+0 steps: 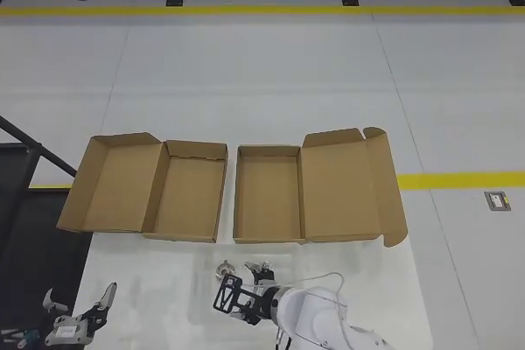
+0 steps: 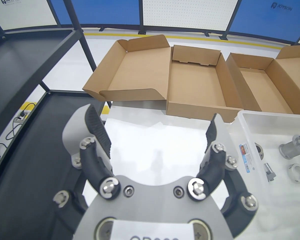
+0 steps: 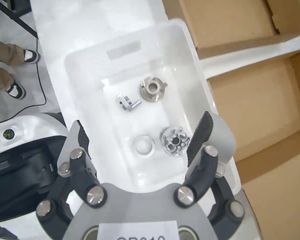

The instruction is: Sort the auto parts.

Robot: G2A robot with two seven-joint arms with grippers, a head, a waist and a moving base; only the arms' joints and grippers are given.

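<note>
- The right tool (image 3: 142,119) hangs over a clear plastic bin (image 3: 190,46) on the white tabletop (image 1: 157,271), fingers spread wide and holding nothing
- Four metal parts lie apart on the bin floor: a slotted hub (image 3: 175,143), a plain ring (image 3: 143,145), an L-shaped bracket (image 3: 127,102) and a flanged hub (image 3: 152,88)
- The slotted hub and the ring sit nearly straight below the right tool; the bracket and flanged hub lie farther along the bin
- Both hubs stand on end with their bores facing up, and the ring lies flat, so none offers a long axis to line up with; only the bracket has one, lying flat on the bin floor
- From above, the right tool shows at lower centre of the frame and the left tool (image 1: 80,302) in the lower left corner
- The left tool (image 2: 152,112) is also open and empty, over bare tabletop, with the bin off to one side of it
- Two open cardboard boxes, the left box (image 1: 188,188) and the right box (image 1: 267,192), lie side by side across the middle of the frame, beyond the bin, with nothing in them
- To my eye the right arm is plainly nearer, and a straight drop onto the slotted hub looks like the natural first pick
</note>
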